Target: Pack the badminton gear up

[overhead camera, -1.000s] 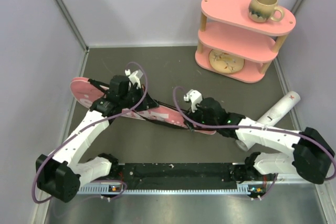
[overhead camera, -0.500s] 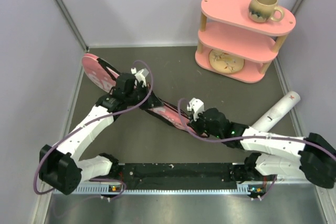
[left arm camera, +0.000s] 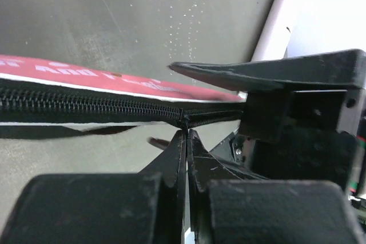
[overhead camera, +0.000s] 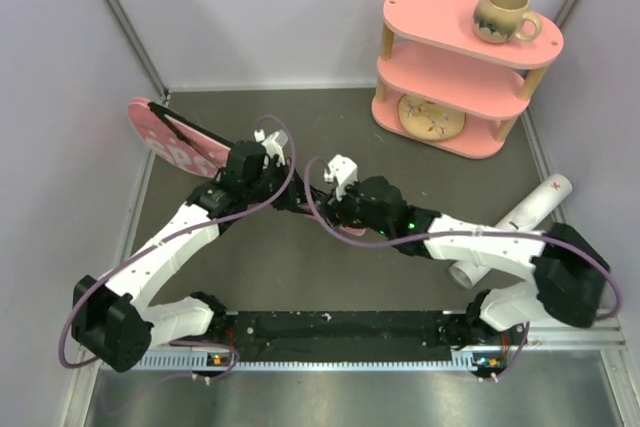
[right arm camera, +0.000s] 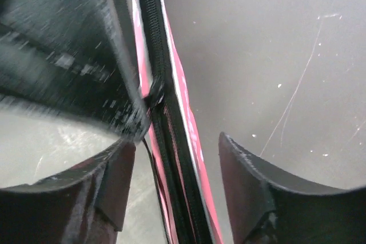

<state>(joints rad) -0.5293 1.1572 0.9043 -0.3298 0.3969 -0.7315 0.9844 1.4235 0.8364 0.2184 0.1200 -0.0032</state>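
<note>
The pink racket-shaped bag [overhead camera: 170, 137] stands on edge, its round head raised at the back left and its narrow end running right between the arms. My left gripper [overhead camera: 283, 190] is shut, its tips [left arm camera: 186, 132] pinching the zipper pull [left arm camera: 184, 121] on the black zipper [left arm camera: 86, 104]. My right gripper [overhead camera: 327, 202] is open just to the right of it. It straddles the bag's narrow part [right arm camera: 189, 135], and there is a gap on either side of the zipper [right arm camera: 163, 84]. The long white tube [overhead camera: 530, 209] lies on the table under the right arm.
A pink three-tier shelf [overhead camera: 450, 87] stands at the back right with a beige mug [overhead camera: 503, 13] on its top tier. Pale walls close in the left, back and right. The two grippers are nearly touching, and the right one fills the right side of the left wrist view [left arm camera: 297, 84].
The bag has swung round, its head lifting toward the back-left wall. My left gripper stayed shut and shifted right a little. The right arm slid left along the bag, up to the left gripper.
</note>
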